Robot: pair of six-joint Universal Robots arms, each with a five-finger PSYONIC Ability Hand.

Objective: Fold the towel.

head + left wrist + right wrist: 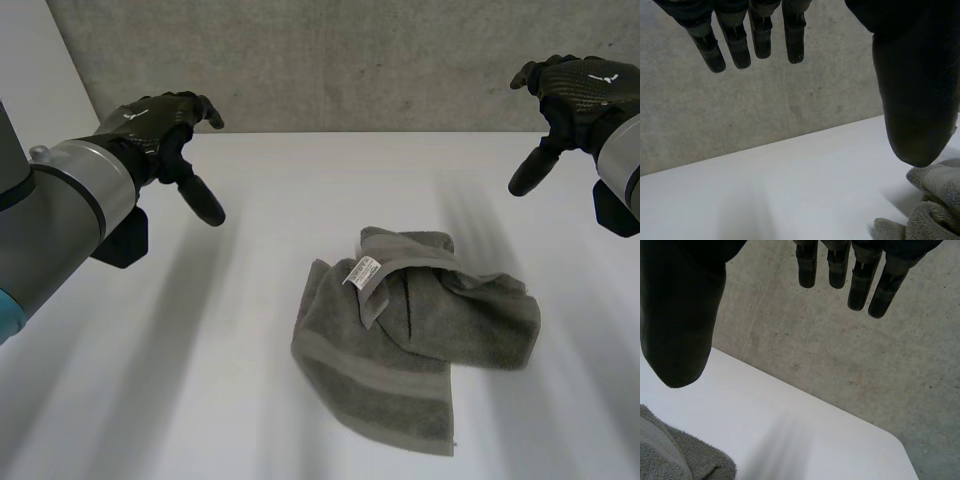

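Observation:
A grey towel lies crumpled on the white table, right of the middle, with a white label showing on a turned-over edge. My left hand hovers open above the table's far left, well clear of the towel. My right hand hovers open at the far right, also apart from it. In the left wrist view the fingers hang straight and the thumb is spread, with an edge of the towel beyond the thumb. In the right wrist view the fingers are straight, with the towel below the thumb.
A grey concrete wall runs behind the table's far edge. Bare white tabletop lies to the left of the towel and in front of it.

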